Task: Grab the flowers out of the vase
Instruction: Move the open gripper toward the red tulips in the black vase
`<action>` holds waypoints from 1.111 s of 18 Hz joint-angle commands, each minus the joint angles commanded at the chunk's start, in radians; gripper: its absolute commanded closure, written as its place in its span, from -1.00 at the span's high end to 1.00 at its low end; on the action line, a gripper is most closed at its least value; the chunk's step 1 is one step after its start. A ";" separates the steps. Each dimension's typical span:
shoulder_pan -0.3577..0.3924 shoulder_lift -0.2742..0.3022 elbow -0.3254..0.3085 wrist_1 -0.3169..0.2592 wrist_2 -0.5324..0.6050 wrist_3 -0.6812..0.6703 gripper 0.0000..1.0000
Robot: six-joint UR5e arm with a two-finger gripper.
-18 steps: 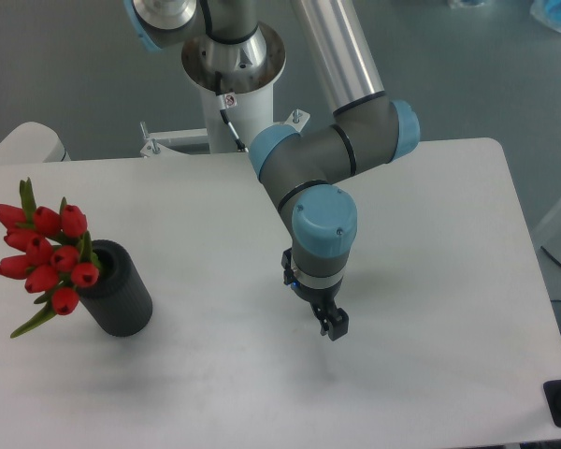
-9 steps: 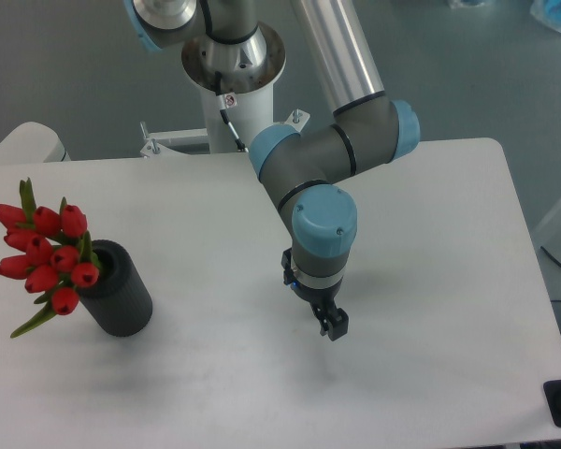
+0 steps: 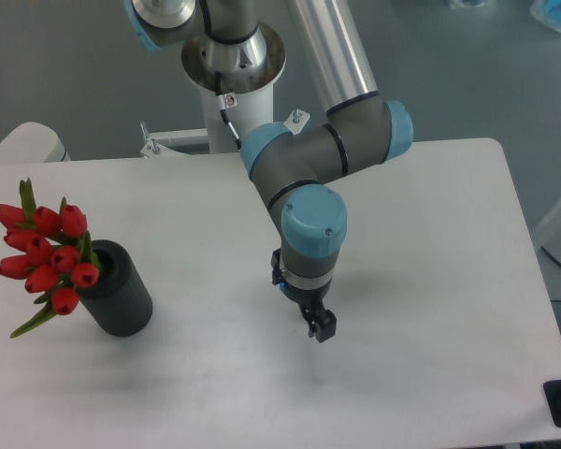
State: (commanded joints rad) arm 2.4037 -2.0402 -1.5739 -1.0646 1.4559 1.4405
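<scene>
arm comes down from the far mount, elbow bent mid-scene, blue-capped wrist pointing down; gripper (image 3: 320, 328) hangs low near the scene's middle, holding nothing, fingers look close together but too small to call

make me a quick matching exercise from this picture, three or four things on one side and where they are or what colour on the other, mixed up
Things:
1. flowers
2. vase
3. gripper
4. table

Descriptions:
A. white, carries everything else
B. dark, ribbed, near the left edge
C. red buds, leaning out to the left
D. above the middle of the table, holding nothing

Pairs: 1-C, 2-B, 3-D, 4-A
</scene>
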 joint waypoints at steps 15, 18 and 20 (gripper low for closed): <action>0.015 0.158 -0.089 -0.012 -0.388 -0.025 1.00; 0.017 0.195 -0.126 -0.014 -0.460 -0.031 1.00; 0.020 0.230 -0.164 -0.014 -0.515 -0.031 1.00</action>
State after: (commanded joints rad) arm 2.4237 -1.8103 -1.7378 -1.0784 0.9406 1.4097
